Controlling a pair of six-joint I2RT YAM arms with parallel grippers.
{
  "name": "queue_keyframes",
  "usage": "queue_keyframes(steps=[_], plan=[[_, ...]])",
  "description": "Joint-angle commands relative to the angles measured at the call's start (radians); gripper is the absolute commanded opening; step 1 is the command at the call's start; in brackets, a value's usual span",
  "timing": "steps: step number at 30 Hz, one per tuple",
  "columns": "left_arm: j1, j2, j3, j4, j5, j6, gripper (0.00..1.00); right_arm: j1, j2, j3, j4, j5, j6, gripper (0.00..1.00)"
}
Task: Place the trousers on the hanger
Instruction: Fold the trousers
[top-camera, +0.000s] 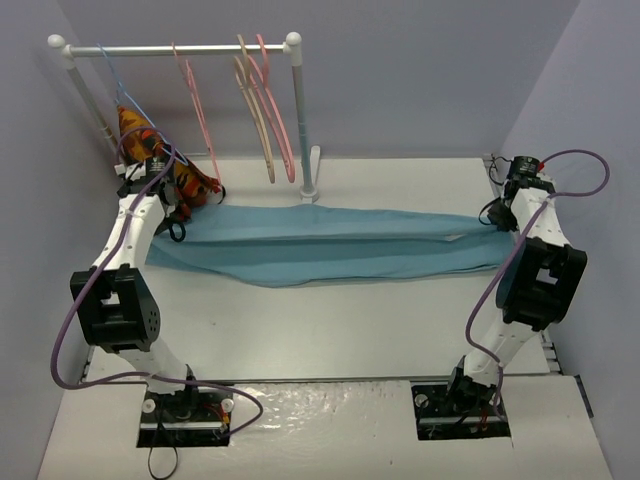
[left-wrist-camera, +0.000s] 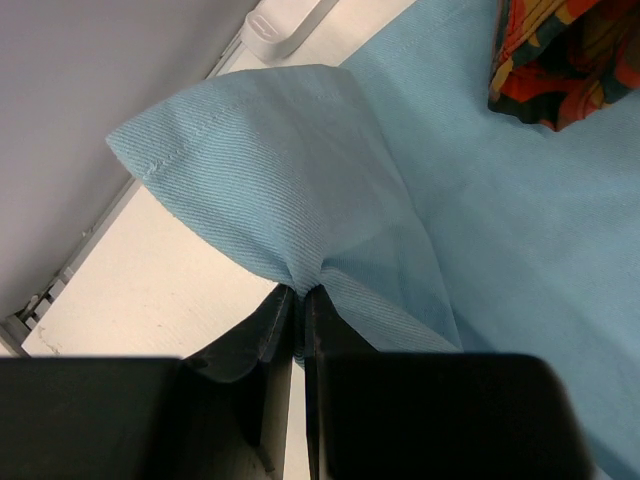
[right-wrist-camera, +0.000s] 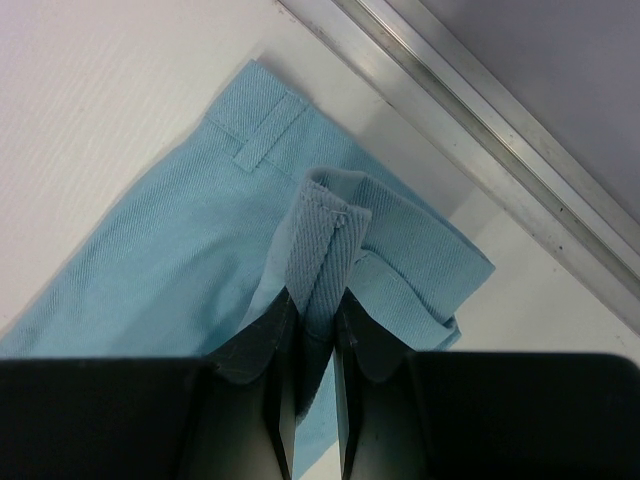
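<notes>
Teal-blue trousers (top-camera: 320, 250) lay stretched across the table (top-camera: 350, 330), 9 to 3 o'clock. Left gripper (left-wrist-camera: 300, 300) pinched tight on a hem corner; right gripper (right-wrist-camera: 318, 310) clamped the waistband fold, probably to keep the cloth taut for lifting. Salmon wire hanger (top-camera: 197, 110) hung on the rail (top-camera: 180, 47) at 11 o'clock, untouched.

Coming softly and evenly from overhead, making all three views bright. Casting only faint, soft-edged shadows under the trousers (top-camera: 330, 250) on the table (top-camera: 350, 330) and beside the rack (top-camera: 299, 110) post. Throwing a mild sheen off the near table edge in the top view and a bright streak along the metal rail (right-wrist-camera: 480, 135) in the right wrist view. Showing the twill weave crisply in both wrist views, while leaving the fingers (left-wrist-camera: 262, 335) at the bottom nearly black and slightly blurred.
</notes>
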Motion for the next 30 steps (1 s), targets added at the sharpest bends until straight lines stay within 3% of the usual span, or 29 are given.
queue_keyframes(steps=[1, 16, 21, 24, 26, 30], plan=[[0.048, 0.035, 0.125, 0.06, -0.249, 0.031, 0.0, -0.056, 0.023, 0.098, 0.138, 0.194, -0.063, 0.0], [0.039, 0.241, 0.272, 0.062, -0.219, 0.024, 0.01, -0.02, 0.162, 0.232, 0.138, 0.107, -0.08, 0.02], [0.038, 0.29, 0.295, 0.096, -0.168, 0.026, 0.07, -0.005, 0.224, 0.286, 0.139, 0.06, -0.083, 0.12], [0.038, 0.29, 0.306, 0.112, -0.137, 0.035, 0.16, -0.005, 0.235, 0.305, 0.139, 0.025, -0.09, 0.25], [0.038, 0.269, 0.309, 0.132, -0.103, 0.046, 0.24, -0.005, 0.23, 0.317, 0.138, -0.003, -0.1, 0.42], [0.04, 0.163, 0.269, 0.229, -0.033, 0.073, 0.68, -0.003, 0.184, 0.369, 0.138, -0.065, -0.131, 0.73]])
